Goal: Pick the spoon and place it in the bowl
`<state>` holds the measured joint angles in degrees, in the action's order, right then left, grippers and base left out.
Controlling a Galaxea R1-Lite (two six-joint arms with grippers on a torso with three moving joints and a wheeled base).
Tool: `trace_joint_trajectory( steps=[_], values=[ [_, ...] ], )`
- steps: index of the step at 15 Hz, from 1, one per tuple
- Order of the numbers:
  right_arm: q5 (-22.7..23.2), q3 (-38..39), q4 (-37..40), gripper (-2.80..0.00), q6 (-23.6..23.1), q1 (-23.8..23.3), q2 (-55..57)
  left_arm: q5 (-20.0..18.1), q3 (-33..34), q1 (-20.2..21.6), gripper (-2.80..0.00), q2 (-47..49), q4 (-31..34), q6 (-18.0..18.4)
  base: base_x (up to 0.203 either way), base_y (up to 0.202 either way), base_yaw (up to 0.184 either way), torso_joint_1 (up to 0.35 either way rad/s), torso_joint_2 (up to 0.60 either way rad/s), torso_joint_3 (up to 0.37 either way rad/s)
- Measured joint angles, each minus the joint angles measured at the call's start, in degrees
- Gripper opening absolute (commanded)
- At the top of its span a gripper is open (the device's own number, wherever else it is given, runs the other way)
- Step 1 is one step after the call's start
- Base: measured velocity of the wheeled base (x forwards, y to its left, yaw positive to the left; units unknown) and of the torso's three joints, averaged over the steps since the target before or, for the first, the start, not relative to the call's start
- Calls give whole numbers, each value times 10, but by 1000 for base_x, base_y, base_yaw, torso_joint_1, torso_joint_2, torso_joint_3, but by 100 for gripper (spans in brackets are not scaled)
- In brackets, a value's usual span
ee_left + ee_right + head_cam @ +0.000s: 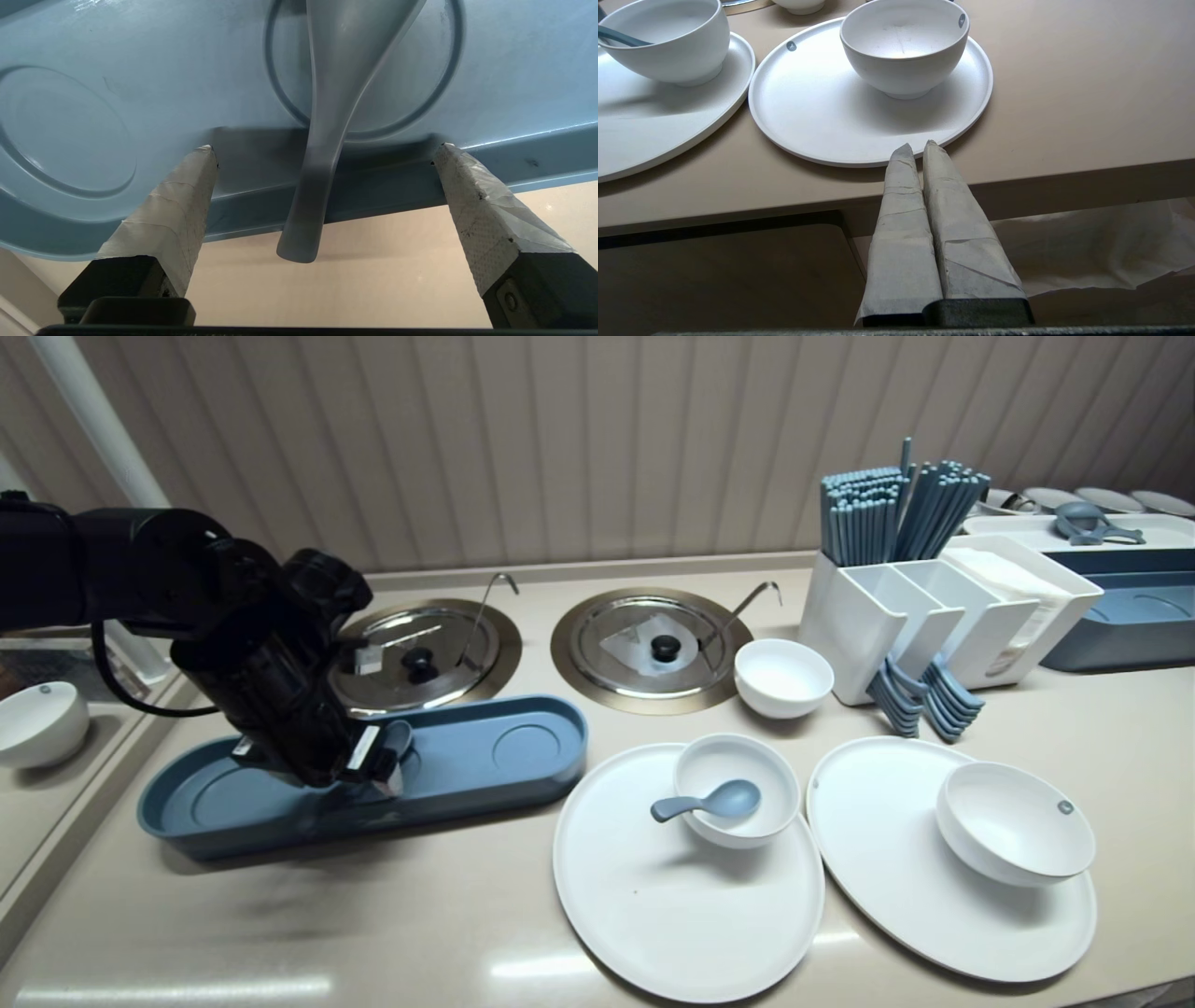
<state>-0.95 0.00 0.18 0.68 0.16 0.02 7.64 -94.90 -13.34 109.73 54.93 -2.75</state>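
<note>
Left tool [324, 148] gapes wide astride the grey spoon [345, 56] lying in the blue tray [514, 84]; it is not yet grasped. Right tool [917, 144] closed.

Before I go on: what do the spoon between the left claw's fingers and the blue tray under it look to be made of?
The spoon looks like melamine or plastic, possibly glazed ceramic: grey-blue, smooth, satin, soft highlights, one seamless piece. The tray is probably moulded plastic, semi-gloss: uniform blue, rounded rim, pressed rings, faint scuffs.
</note>
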Motion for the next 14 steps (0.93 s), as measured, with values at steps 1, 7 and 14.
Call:
trace_joint_trajectory(
  steps=[1,7,14],
  values=[
    [0,0,0,-280,0,0,0,0,0,0,0,1,0,0,0,0,0,0,0,0],
    [0,0,0,-280,0,0,0,0,1,0,-280,3,1,1,0,0,0,0,0,0],
    [0,0,0,-280,0,0,0,0,0,0,-280,1,2,-1,0,0,0,0,0,0]
  ],
)
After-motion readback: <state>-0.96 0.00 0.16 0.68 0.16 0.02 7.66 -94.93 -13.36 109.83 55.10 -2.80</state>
